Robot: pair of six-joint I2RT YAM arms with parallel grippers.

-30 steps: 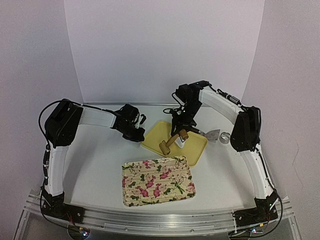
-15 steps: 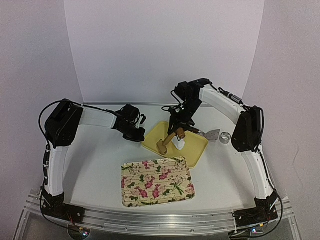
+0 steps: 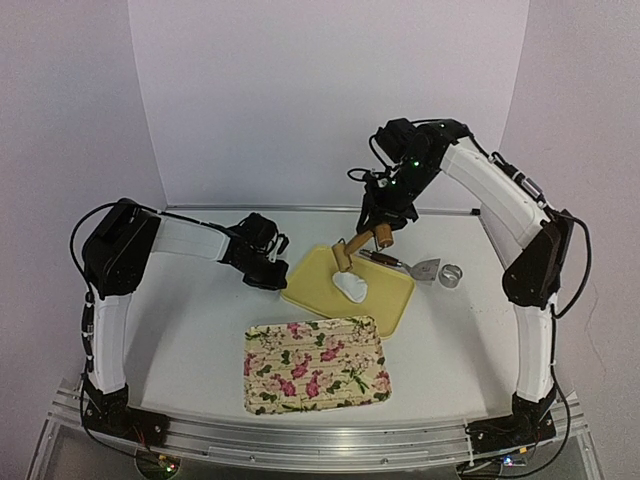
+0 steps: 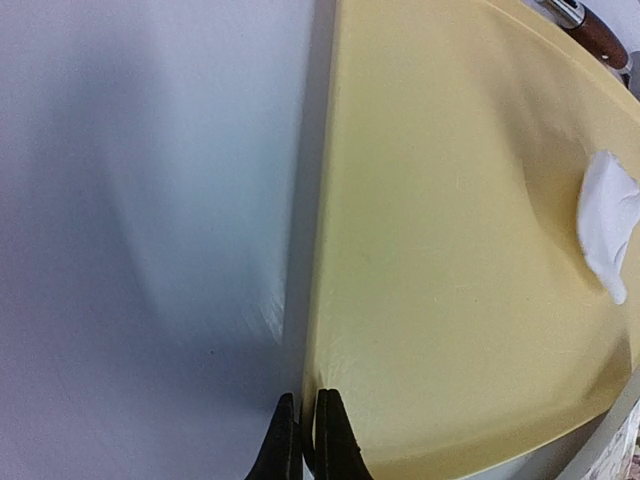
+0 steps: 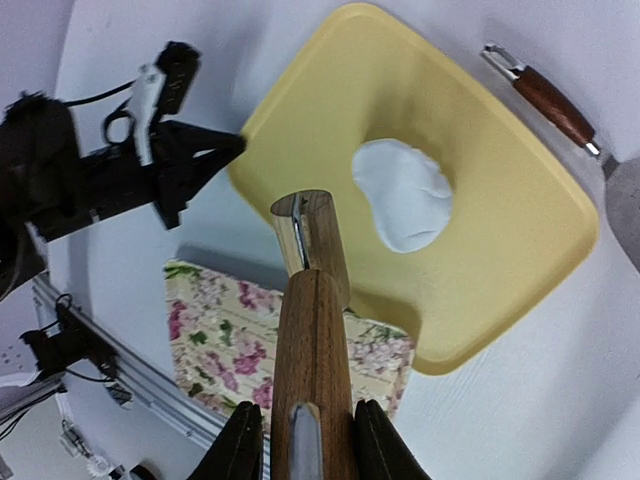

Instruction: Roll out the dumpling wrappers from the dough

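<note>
Right tool [image 5: 305, 422]: clamped on the near end of the wooden rolling pin [image 5: 312, 300], whose far end points down toward the board, just left of the dough.
Left tool [image 4: 305, 442]: fingers nearly together at the left rim of the yellow board [image 3: 385, 300], apparently pinching it to steady it.
Dough [image 3: 351, 287]: one thick white lump on the board, near the middle. No dumpling wrappers are visible yet.
Step in hand: bringing the pin onto the lump for a first flattening pass, by my reading.
Doing it well: level the pin so its side, not its end, meets the dough. Press from the middle outward with light, even strokes, and keep within the board. The left grip should hold, so the board does not slide.
Nearby: a wood-handled scraper [image 3: 400, 263] lies just past the board's far-right edge, with the metal ring cutter [image 3: 452, 275] beside it on the white surface [image 3: 190, 330]. A floral tray [image 3: 315, 365] sits just in front of the board.
In the way: nothing covers the dough. A long stroke to the right could nudge the scraper.
</note>
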